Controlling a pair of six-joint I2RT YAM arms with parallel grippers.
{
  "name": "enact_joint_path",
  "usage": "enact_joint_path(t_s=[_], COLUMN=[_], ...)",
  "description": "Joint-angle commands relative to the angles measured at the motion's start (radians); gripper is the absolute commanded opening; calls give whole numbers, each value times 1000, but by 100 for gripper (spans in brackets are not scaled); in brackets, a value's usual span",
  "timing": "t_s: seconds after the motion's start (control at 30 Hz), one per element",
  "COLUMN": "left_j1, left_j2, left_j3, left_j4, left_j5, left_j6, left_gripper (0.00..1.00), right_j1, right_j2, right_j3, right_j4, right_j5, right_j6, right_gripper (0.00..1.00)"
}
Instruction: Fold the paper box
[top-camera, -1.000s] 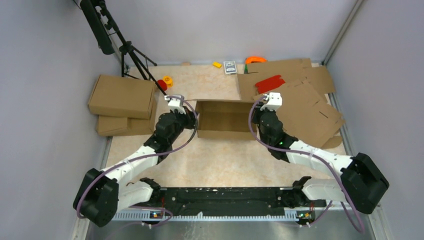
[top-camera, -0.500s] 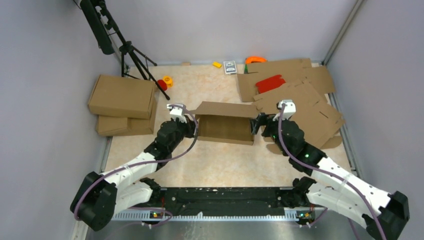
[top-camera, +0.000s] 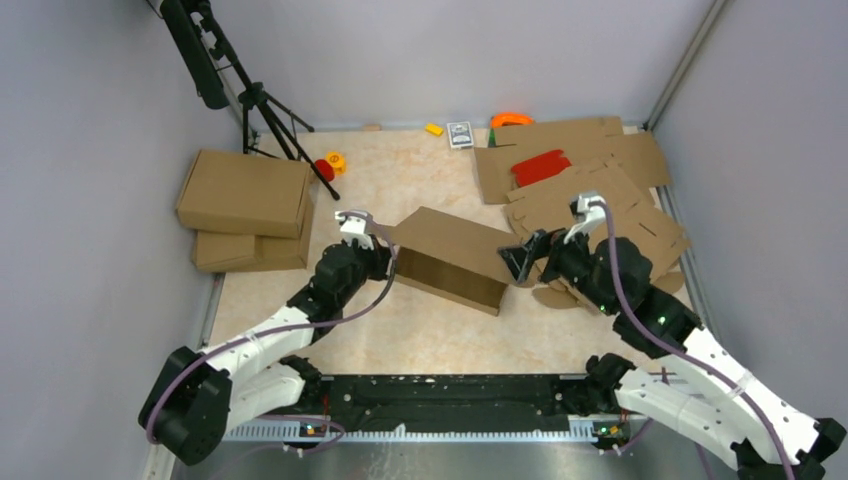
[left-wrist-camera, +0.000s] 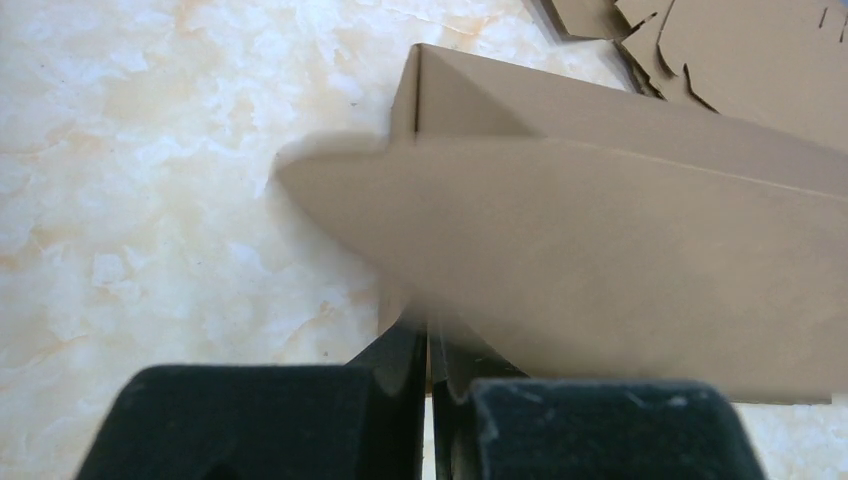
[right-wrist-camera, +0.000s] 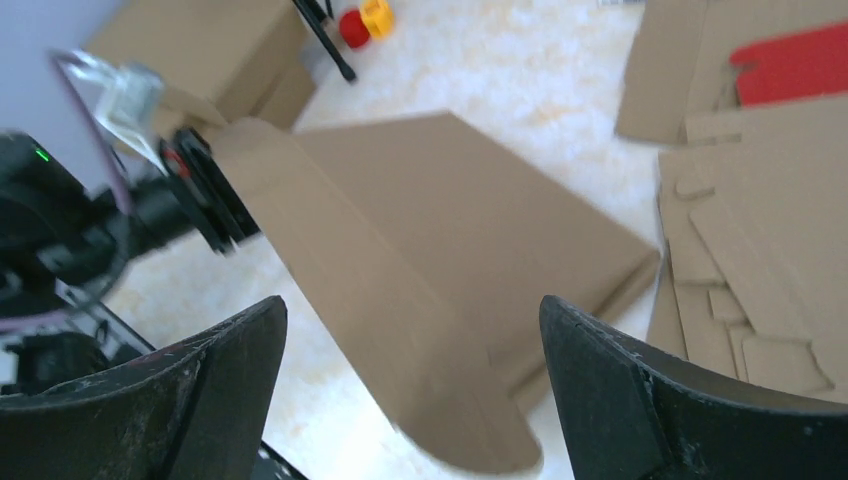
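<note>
The paper box (top-camera: 455, 255) is brown cardboard, lying askew in the middle of the table with its lid partly down and its right end swung toward me. My left gripper (top-camera: 387, 259) is shut on the box's left end; in the left wrist view its jaws (left-wrist-camera: 430, 345) pinch a thin cardboard edge and the box (left-wrist-camera: 620, 230) fills the right part of the frame. My right gripper (top-camera: 522, 262) is open at the box's right end. The right wrist view has its fingers (right-wrist-camera: 240, 360) spread wide, with a rounded flap of the box (right-wrist-camera: 430, 230) lying loose between them.
Two folded boxes (top-camera: 245, 190) are stacked at the left. A heap of flat cardboard sheets (top-camera: 610, 215) with a red sheet (top-camera: 540, 165) lies just right of my right gripper. A tripod (top-camera: 262, 105), small red and yellow toys (top-camera: 328, 165) and a card pack (top-camera: 460, 133) sit at the back.
My right gripper opened, let go of the box's right end and drew up and toward me. The box swung askew and its lid came partly down. My left gripper stayed shut.
</note>
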Motion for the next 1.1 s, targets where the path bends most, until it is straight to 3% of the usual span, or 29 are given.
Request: enact_joint_path(t_s=[0.0,0.27,0.4,0.5,0.6,0.8,0.9,1.07], left_j1=[-8,-7,-8,-8,-7,-8,-7,-7], left_j2=[-50,-137,-213,-286,-384,-447,-360,-128], left_j3=[0,19,96,172,210,333,384,525], left_j4=[-14,-159,-463,-685,-793,-825,-766,-731], left_j5=[10,28,-32,-74,-78,-105,-26,77], left_j6=[-13,-25,-130,-218,-273,-314,-248,-223], left_gripper=[0,2,9,8,4,0,0,0], right_j1=[9,8,8,7,7,7,7,7], right_j2=[100,256,241,233,238,255,250,240], right_j3=[177,170,45,-31,-83,-139,-150,-79], right_j4=[-62,-99,-39,2,28,53,56,19], right_j5=[44,43,20,4,3,28,38,45], right_j6=[-3,47,87,109,123,145,145,85], right_gripper=[95,91,84,83,80,72,68,51])
